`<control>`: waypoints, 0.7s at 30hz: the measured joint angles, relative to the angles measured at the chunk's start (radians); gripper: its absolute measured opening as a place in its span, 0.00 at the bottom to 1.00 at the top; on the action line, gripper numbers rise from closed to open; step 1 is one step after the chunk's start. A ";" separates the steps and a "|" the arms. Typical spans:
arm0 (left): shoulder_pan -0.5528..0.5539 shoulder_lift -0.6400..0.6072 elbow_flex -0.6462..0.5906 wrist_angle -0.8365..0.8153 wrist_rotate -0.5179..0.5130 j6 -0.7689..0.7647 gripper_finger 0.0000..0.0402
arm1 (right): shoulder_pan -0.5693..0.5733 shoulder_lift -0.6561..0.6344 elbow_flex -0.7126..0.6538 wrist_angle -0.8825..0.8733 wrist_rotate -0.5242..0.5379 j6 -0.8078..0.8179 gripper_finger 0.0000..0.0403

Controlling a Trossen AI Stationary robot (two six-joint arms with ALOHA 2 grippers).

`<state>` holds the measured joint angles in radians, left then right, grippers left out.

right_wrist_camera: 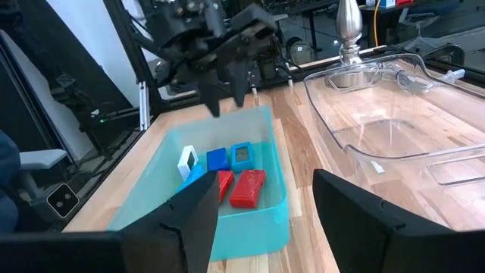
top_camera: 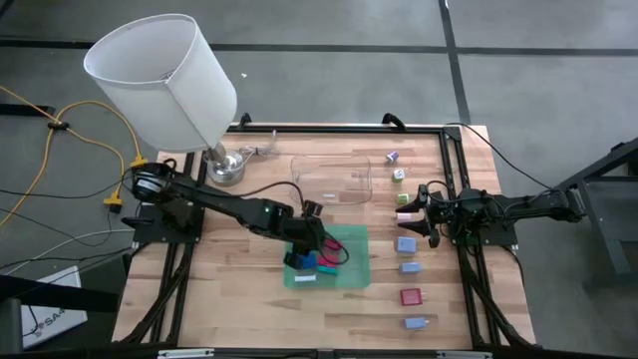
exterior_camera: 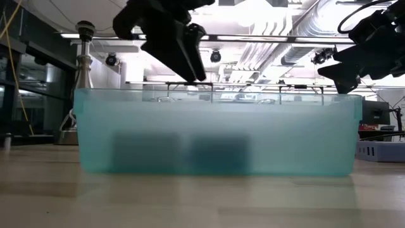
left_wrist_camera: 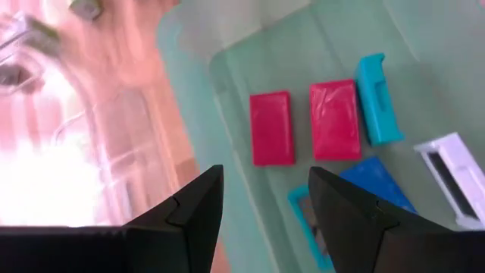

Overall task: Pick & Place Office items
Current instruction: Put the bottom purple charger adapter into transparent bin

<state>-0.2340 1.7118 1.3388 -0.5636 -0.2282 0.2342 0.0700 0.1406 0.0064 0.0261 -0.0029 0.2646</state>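
- The left pincer (top_camera: 321,242) hangs above the green tray (top_camera: 351,277), its dark fingers (left_wrist_camera: 189,212) spread with nothing between them.
- In the left wrist view, two red blocks (left_wrist_camera: 271,127) lie side by side on the tray floor, with a teal block (left_wrist_camera: 378,97) just beside the second red one.
- Nearer that pincer in the same view lie a blue block (left_wrist_camera: 377,179), a white block (left_wrist_camera: 452,167) and a teal-rimmed piece (left_wrist_camera: 307,220) (partly hidden behind a finger).
- From the low view the tray's frosted wall (exterior_camera: 215,133) shows only dark blurs inside, so those items cannot be told apart there.
- The right pincer (top_camera: 421,209) hovers over the table (top_camera: 229,299) near its right edge, fingers (right_wrist_camera: 189,212) spread and empty.
- Beside it a line of office items runs along the table: a green cube (top_camera: 403,199), a pale blue block (top_camera: 406,243), another pale blue block (top_camera: 408,267), a red block (top_camera: 411,296) and a pale blue piece (top_camera: 416,322).
- Farther up that line sit a white cube (top_camera: 398,176) and a small purple piece (top_camera: 393,157).
- The clear tray (top_camera: 332,178) stands behind the green one, apart from it.
- A white-shaded lamp (top_camera: 164,80) stands at the table's far left corner (its metal base (top_camera: 225,168) just beside the clear tray).
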 joint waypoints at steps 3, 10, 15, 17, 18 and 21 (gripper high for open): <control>0.005 -0.025 0.000 -0.034 -0.003 -0.006 0.46 | 0.000 0.000 0.000 0.000 0.000 0.000 0.50; 0.005 -0.069 -0.001 -0.117 -0.001 -0.075 0.46 | 0.000 0.000 0.000 0.000 0.000 0.000 0.50; 0.005 -0.102 -0.021 -0.153 0.012 -0.127 0.46 | 0.000 0.000 0.000 0.000 0.000 0.000 0.50; 0.005 -0.121 -0.041 -0.151 0.019 -0.137 0.46 | 0.000 0.000 0.000 0.000 0.000 0.000 0.50; 0.005 -0.134 -0.055 -0.151 0.024 -0.147 0.46 | 0.000 0.000 0.000 0.000 0.000 0.000 0.50; 0.005 -0.179 -0.108 -0.142 0.036 -0.186 0.46 | 0.000 0.000 0.000 0.000 0.000 0.000 0.50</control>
<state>-0.2288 1.5332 1.2303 -0.7058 -0.1924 0.0481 0.0700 0.1402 0.0063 0.0265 -0.0028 0.2646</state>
